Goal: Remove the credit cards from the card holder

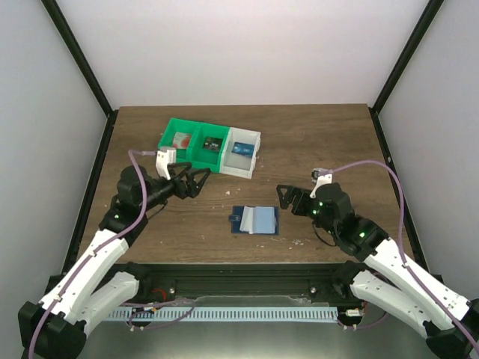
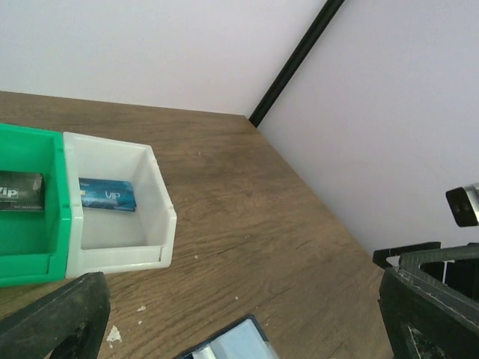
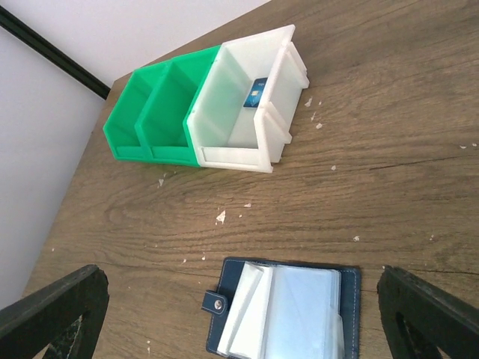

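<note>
The dark navy card holder (image 1: 254, 220) lies open and flat on the table, clear pale-blue pockets up and snap tab to the left. It fills the lower middle of the right wrist view (image 3: 299, 310); one corner shows in the left wrist view (image 2: 232, 345). I see no card in its pockets. A whitish-pink card with a red spot (image 1: 182, 140) lies in the left green bin compartment. My left gripper (image 1: 196, 181) is open and empty, left of and behind the holder. My right gripper (image 1: 285, 197) is open and empty, just right of the holder.
A green two-compartment bin (image 1: 196, 153) and a white bin (image 1: 251, 161) stand side by side behind the holder. A dark card (image 1: 213, 144) lies in the second green compartment and a blue card (image 1: 241, 149) in the white bin. Small white crumbs dot the wood (image 3: 221, 217).
</note>
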Robot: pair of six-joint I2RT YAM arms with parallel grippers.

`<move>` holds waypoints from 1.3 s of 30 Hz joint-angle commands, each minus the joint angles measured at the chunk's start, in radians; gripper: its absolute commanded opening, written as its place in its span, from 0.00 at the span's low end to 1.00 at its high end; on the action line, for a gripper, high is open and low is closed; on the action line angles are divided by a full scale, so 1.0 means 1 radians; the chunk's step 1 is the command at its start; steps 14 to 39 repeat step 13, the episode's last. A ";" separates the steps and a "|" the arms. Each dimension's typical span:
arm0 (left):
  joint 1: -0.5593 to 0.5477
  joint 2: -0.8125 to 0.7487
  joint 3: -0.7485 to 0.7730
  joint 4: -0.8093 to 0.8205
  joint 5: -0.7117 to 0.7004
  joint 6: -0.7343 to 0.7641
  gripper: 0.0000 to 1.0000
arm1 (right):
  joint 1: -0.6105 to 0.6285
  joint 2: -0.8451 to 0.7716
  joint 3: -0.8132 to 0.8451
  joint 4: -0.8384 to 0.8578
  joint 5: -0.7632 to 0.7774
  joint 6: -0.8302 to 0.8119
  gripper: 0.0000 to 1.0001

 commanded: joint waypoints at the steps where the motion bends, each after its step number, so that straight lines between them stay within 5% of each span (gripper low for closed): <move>1: -0.002 -0.035 -0.053 0.042 0.008 -0.019 1.00 | -0.006 -0.005 -0.006 0.003 0.028 0.015 1.00; 39: -0.002 -0.043 -0.117 0.079 -0.012 -0.036 1.00 | -0.006 0.015 -0.042 0.038 0.000 0.047 1.00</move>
